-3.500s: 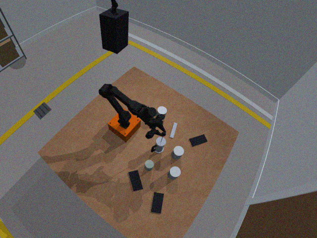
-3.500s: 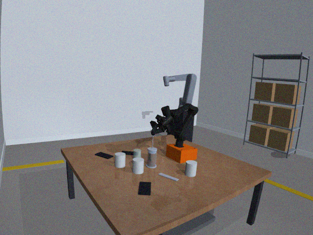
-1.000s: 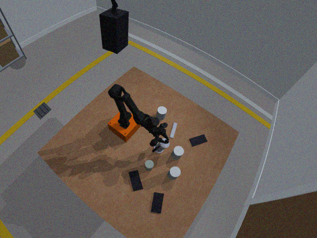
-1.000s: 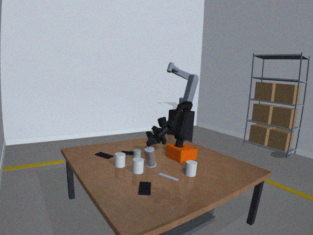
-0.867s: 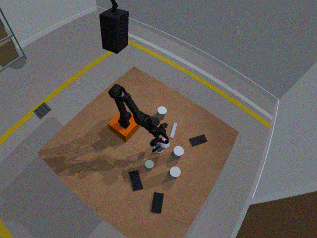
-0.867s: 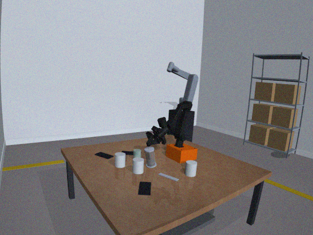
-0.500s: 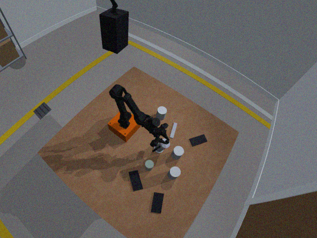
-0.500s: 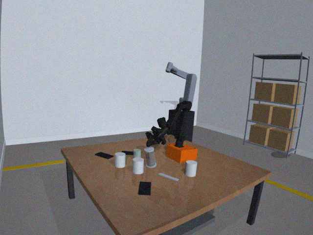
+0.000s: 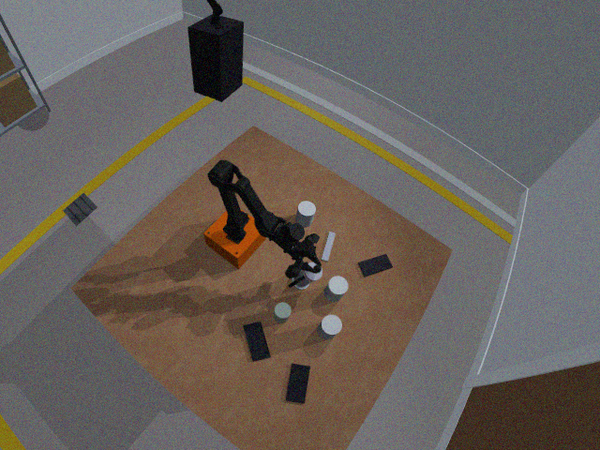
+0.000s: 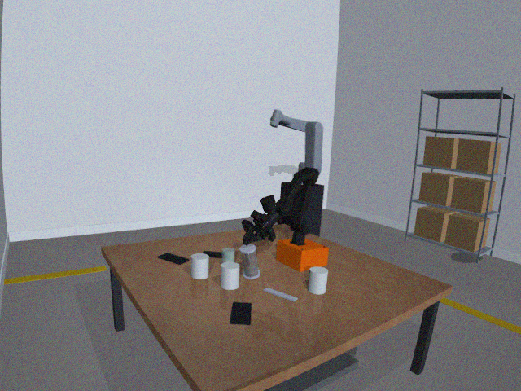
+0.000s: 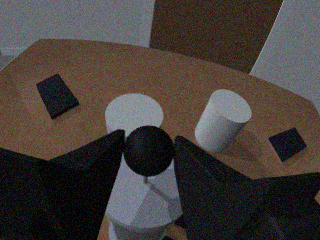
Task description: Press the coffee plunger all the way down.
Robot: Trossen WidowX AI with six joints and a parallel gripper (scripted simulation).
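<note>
The coffee press (image 9: 302, 279) (image 10: 251, 262) stands on the table with a pale lid (image 10: 247, 248) (image 11: 145, 197) and a round base (image 10: 251, 274). Its body leans slightly left in the exterior view, so it looks a little tilted. The round black plunger knob (image 11: 148, 151) is between my fingertips. My gripper (image 11: 149, 139) is shut on this knob, above the lid. A short bit of rod (image 11: 146, 178) shows under the knob, so the plunger is not flush with the lid. The fingers hide part of the press in the top view.
White cups (image 9: 336, 289) (image 9: 331, 327) (image 9: 306, 213) and a pale green cup (image 9: 282, 312) (image 10: 228, 255) stand around the press. Black slabs (image 9: 375, 264) (image 9: 256, 341) (image 9: 297, 382) and a pale strip (image 9: 328, 246) (image 10: 280, 294) lie on the table. The orange base block (image 10: 301, 255) is beside the press.
</note>
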